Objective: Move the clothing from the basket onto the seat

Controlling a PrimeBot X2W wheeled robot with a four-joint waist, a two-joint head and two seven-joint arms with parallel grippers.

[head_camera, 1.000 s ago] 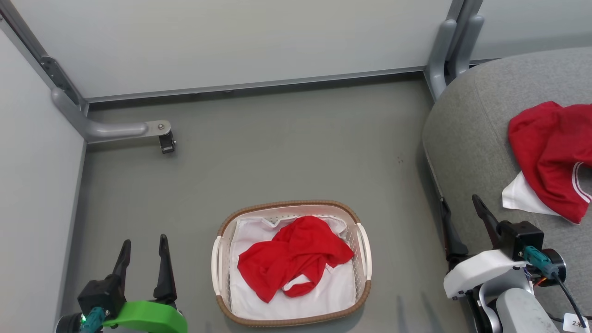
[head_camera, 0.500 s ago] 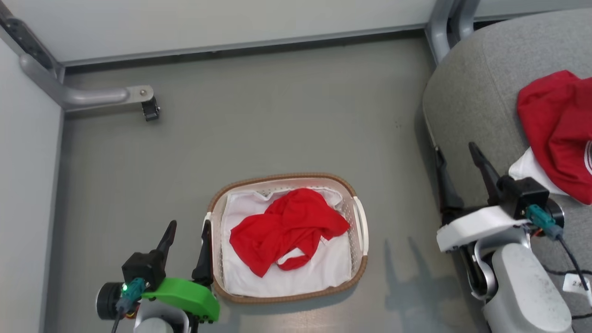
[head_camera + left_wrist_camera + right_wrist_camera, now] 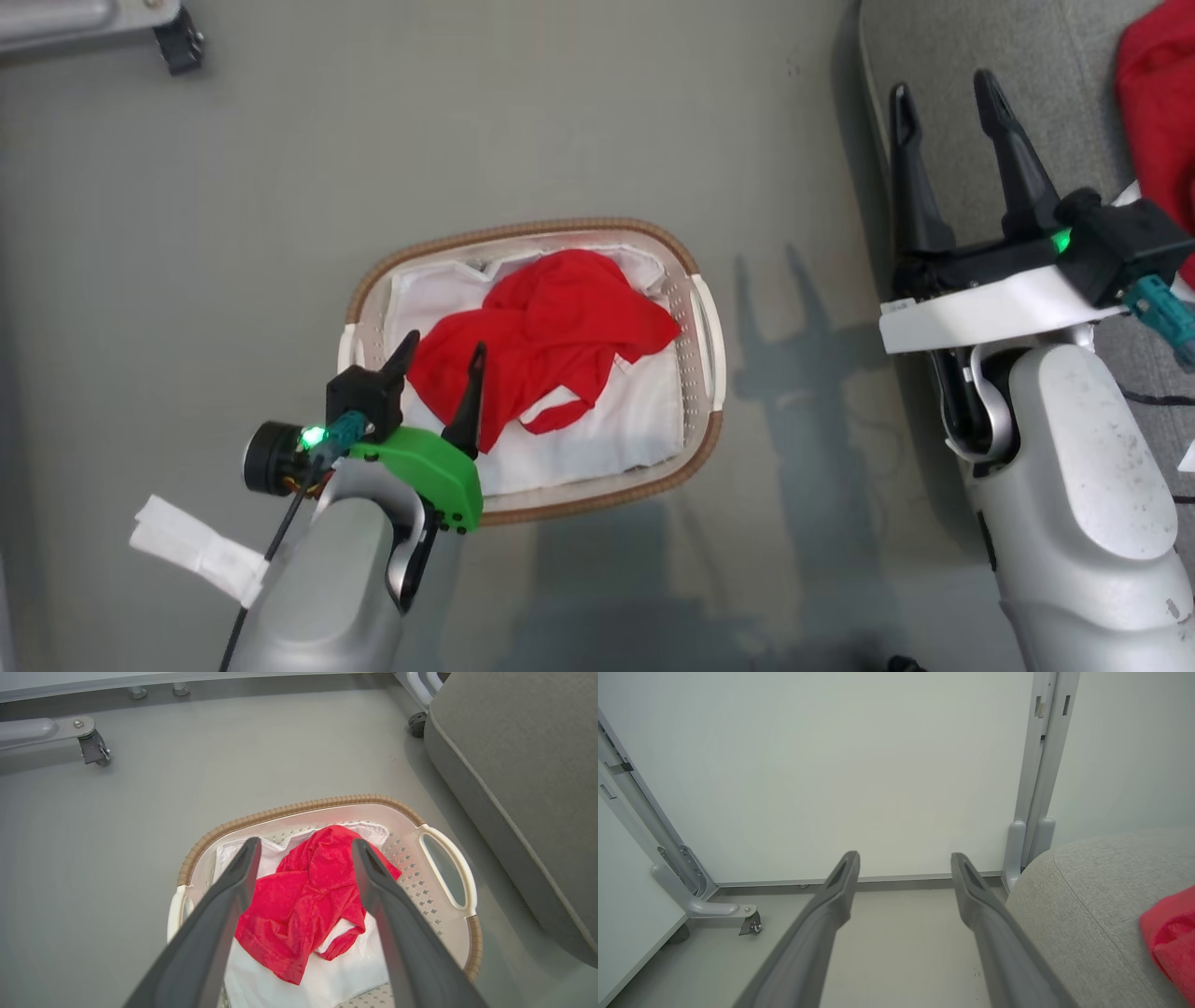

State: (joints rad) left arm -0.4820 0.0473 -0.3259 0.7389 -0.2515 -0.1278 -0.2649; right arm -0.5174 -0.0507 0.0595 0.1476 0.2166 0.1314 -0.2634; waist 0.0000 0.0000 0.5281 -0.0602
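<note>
Grey floor (image 3: 233, 233) beneath us. We count one basket (image 3: 523, 231), holding a white liner (image 3: 635, 420) and one red garment (image 3: 551, 327). A second red garment (image 3: 1158, 93) lies on the seat (image 3: 1074, 56). Our left gripper (image 3: 443, 347) hangs spread above the basket; our right gripper (image 3: 943, 86) is spread, empty, at the seat's edge.

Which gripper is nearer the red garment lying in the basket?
Left. The left gripper hangs open above the basket's near-left side, with its fingertips at the edge of the red garment. The right gripper is open at the seat's edge, well off to the basket's right.
</note>
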